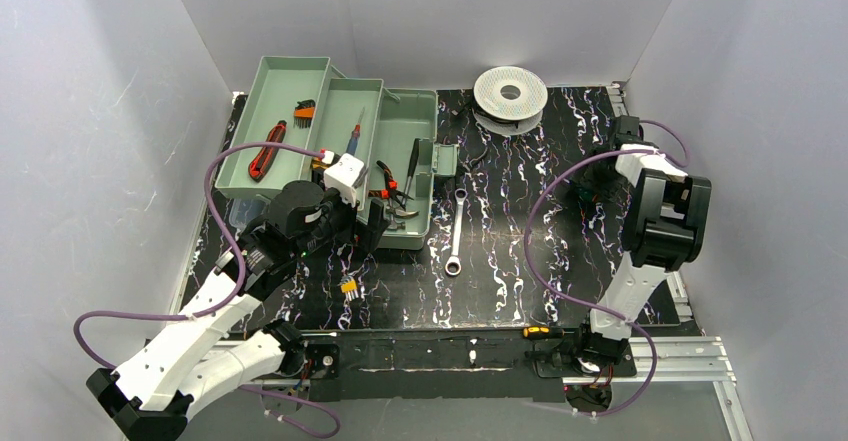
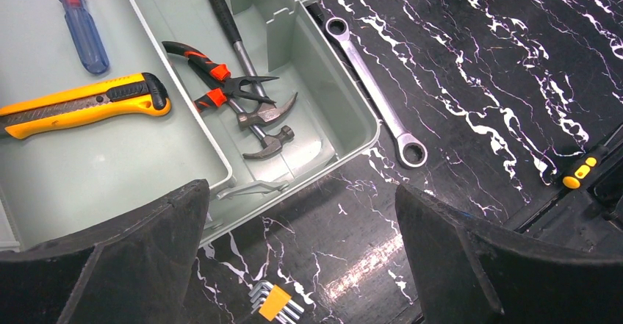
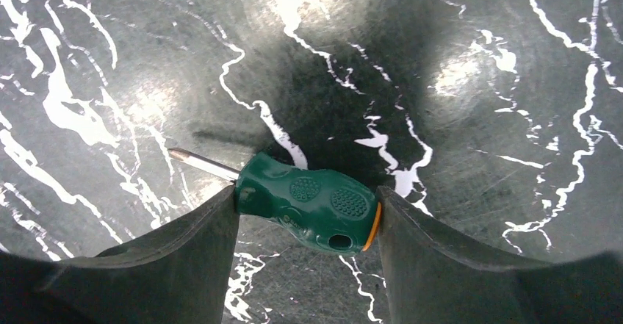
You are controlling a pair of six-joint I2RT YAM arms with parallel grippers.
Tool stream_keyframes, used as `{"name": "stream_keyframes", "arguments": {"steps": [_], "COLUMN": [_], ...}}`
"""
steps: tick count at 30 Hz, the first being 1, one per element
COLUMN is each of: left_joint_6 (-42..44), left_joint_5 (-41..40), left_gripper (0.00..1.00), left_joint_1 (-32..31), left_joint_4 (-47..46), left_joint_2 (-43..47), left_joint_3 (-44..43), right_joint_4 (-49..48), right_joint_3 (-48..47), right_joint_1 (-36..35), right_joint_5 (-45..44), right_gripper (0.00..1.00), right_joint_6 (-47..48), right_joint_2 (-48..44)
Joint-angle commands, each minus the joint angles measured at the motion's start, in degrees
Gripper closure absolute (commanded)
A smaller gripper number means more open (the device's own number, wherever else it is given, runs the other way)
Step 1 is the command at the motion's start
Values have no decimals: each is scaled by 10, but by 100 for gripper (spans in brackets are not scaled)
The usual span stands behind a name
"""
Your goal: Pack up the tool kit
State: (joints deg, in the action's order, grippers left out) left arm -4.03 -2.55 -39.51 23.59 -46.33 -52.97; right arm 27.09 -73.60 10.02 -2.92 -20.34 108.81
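Toolbox (image 1: 410, 126) sits open at the back left of the surface (image 1: 520, 261), with pliers (image 2: 220, 81) and hammer (image 2: 268, 112) in its deep well. A yellow knife (image 2: 81, 105) and blue screwdriver (image 2: 82, 30) lie in the tray (image 2: 110, 170) beside them, and the wrench (image 2: 378, 96) lies outside, just beside the box wall. My left fingers (image 2: 132, 265) hang spread wide and empty above the box's near corner. My right fingers (image 3: 184, 265) press against both ends of a green-handled screwdriver (image 3: 308, 203) — whether it is off the surface I cannot tell.
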Motion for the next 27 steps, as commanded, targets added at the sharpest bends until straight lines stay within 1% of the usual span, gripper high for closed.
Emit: {"name": "stream_keyframes", "arguments": {"steps": [1, 3, 5, 9, 12, 14, 16, 19, 21, 27], "left_joint_6": [9, 9, 9, 10, 10, 10, 11, 7, 5, -7], "left_joint_5": [-7, -6, -5, -7, -11, -16, -24, -64, -97, -205], "left_gripper": [2, 2, 2, 2, 2, 2, 2, 2, 2, 2], "left_joint_1": [-3, -3, -3, -3, -3, -3, -3, -3, -2, -2], "left_joint_4": [1, 1, 1, 1, 2, 4, 4, 8, 10, 2], "left_joint_2": [4, 5, 6, 7, 7, 7, 7, 6, 9, 33], "left_joint_3": [3, 2, 2, 2, 1, 1, 1, -2, -2, 7], "right_joint_4": [-34, -38, -35, -46, -54, -55, -68, -92, -100, -136], "right_joint_3": [23, 36, 42, 67, 80, 74, 64, 41, 15, -65], "right_joint_1": [-1, -12, -29, -76, -134, -169, -201, -250, -286, -385], "right_joint_5": [75, 93, 99, 156, 164, 169, 191, 217, 218, 228], "right_gripper": [51, 58, 58, 58, 58, 58, 57, 57, 57, 57], "right_joint_6": [6, 4, 6, 6, -2, -9, -12, -6, 2, 25], "right_joint_2": [-45, -70, -95, -151, -200, -219, -235, -247, -242, -189]}}
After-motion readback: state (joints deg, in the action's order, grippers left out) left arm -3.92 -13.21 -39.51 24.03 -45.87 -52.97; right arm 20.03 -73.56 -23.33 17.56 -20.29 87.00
